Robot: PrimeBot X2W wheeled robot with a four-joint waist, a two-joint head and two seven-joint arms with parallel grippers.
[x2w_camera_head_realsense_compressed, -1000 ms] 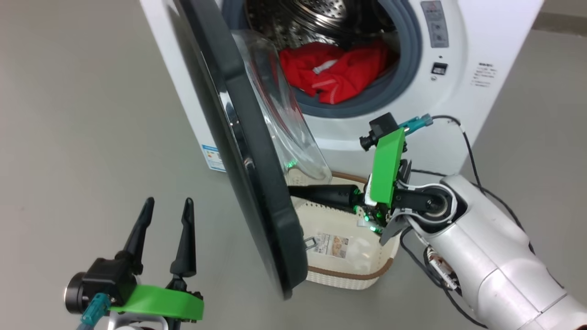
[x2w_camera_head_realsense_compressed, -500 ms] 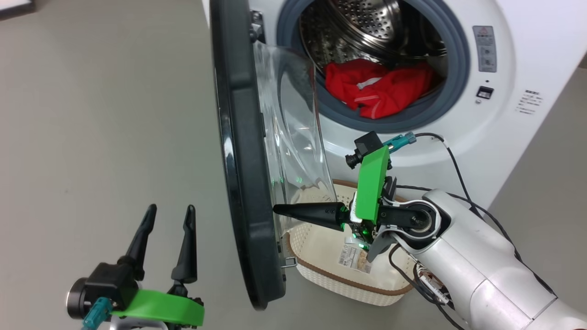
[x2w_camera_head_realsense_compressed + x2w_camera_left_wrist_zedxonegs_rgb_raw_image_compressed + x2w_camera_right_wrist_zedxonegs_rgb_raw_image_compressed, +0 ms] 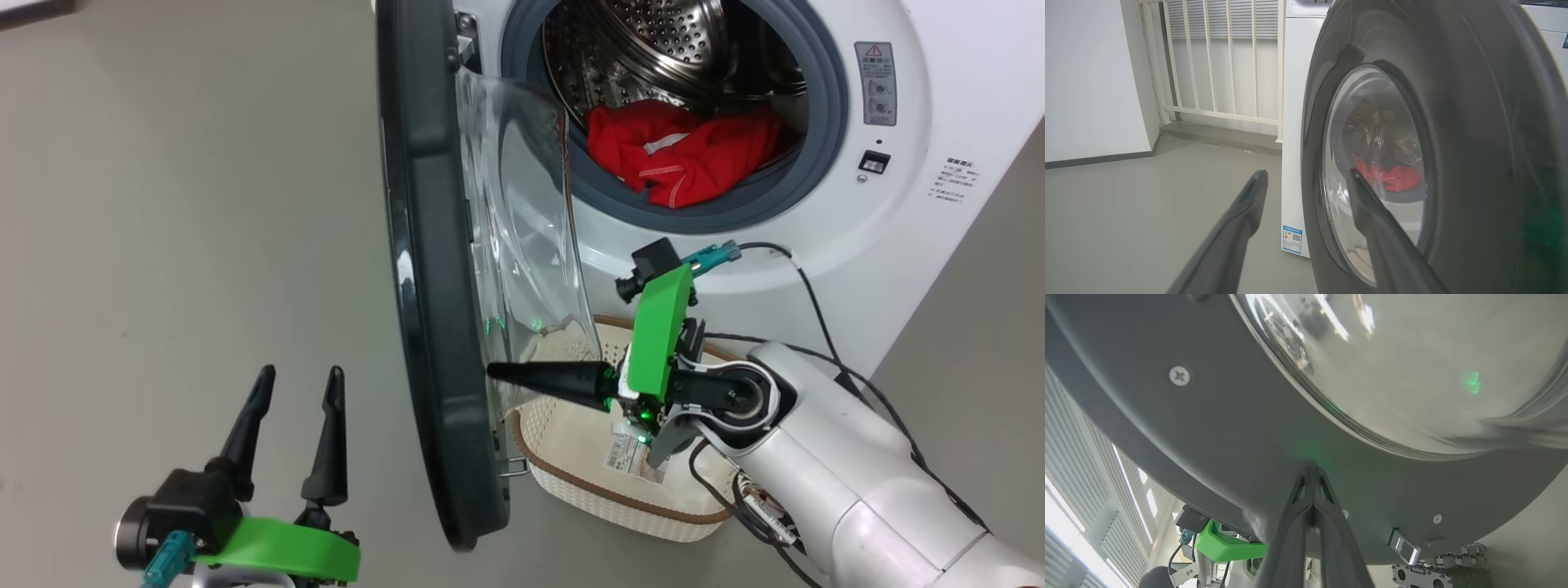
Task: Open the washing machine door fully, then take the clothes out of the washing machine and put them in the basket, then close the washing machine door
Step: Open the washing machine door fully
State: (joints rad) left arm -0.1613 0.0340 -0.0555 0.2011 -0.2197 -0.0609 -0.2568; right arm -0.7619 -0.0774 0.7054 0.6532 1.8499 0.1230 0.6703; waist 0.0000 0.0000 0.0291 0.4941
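Overhead, the round black-rimmed glass washing machine door (image 3: 424,327) stands ajar; the clenched right gripper (image 3: 494,371) touches its inner rim above the cream perforated basket (image 3: 620,510), bright red clothes (image 3: 682,155) inside the big white washing machine (image 3: 939,82). Left wrist: left gripper (image 3: 300,373) spread, empty. Right wrist: tips meet rim.

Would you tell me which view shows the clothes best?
Head view: the clothes lie unobstructed in the open drum. Left wrist view gives a small red patch through the door. Right wrist view faces the door's inner side.
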